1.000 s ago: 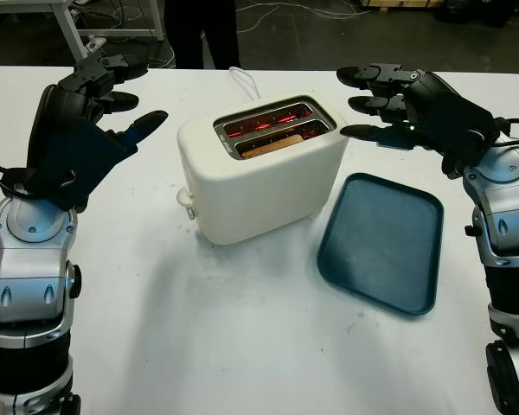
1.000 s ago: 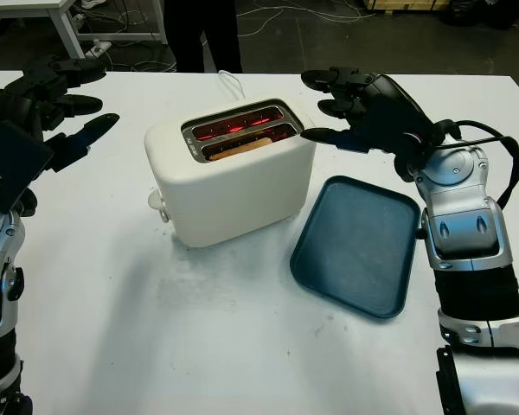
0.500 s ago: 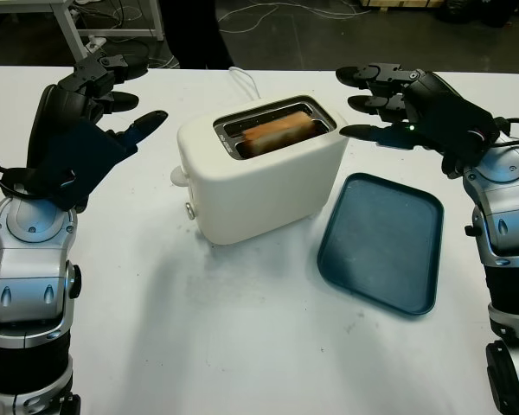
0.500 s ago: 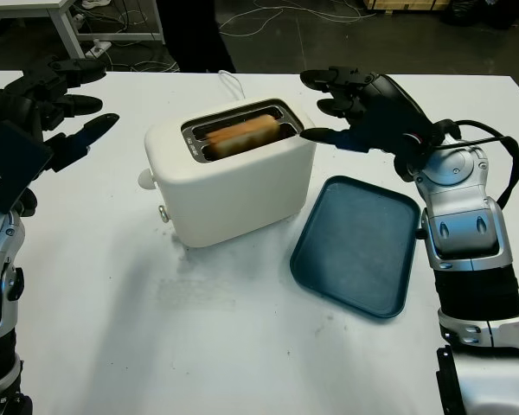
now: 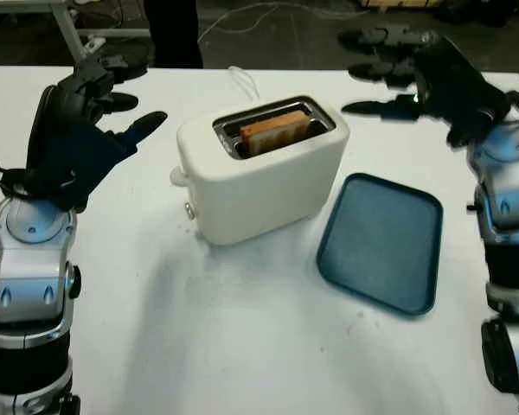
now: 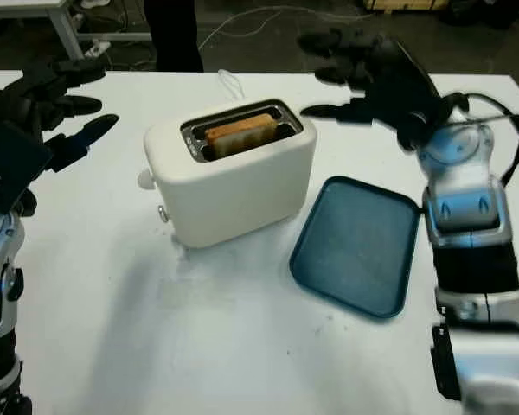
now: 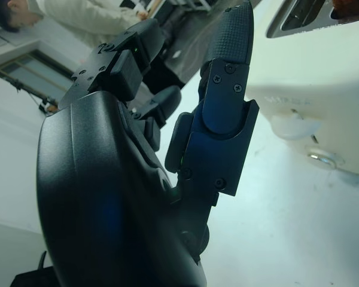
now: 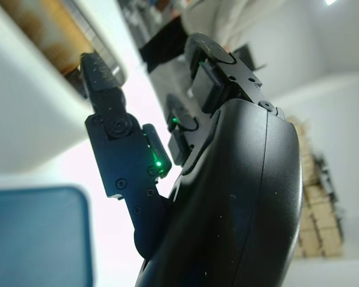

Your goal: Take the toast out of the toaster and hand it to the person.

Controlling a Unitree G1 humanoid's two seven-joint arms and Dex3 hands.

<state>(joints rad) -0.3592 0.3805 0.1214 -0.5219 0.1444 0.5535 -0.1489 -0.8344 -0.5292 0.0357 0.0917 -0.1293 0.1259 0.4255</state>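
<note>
Cream-white plastic makes the body of the toaster [image 5: 264, 173], which stands in the middle of the white table [image 5: 242, 346] with its two slots facing up. The toast [image 5: 273, 131] stands upright in the slots, its golden top edge above the rim, so it can be taken from above; the elements do not glow. The right hand [image 5: 419, 78] is raised over the far right part of the table, beside the toaster and apart from it, holding nothing, with its fingers [image 5: 368, 107] stretched toward the slots; I judge it is placed so for reaching the toast. The left hand [image 5: 73, 138] is lifted on the other side, well apart from the toaster, also holding nothing and uncurled, probably only waiting. A dark blue tray [image 5: 382, 242] lies flat just beside the toaster on the right. A person [image 5: 173, 30] in dark trousers stands behind the far table edge, where the toast should be handed.
</note>
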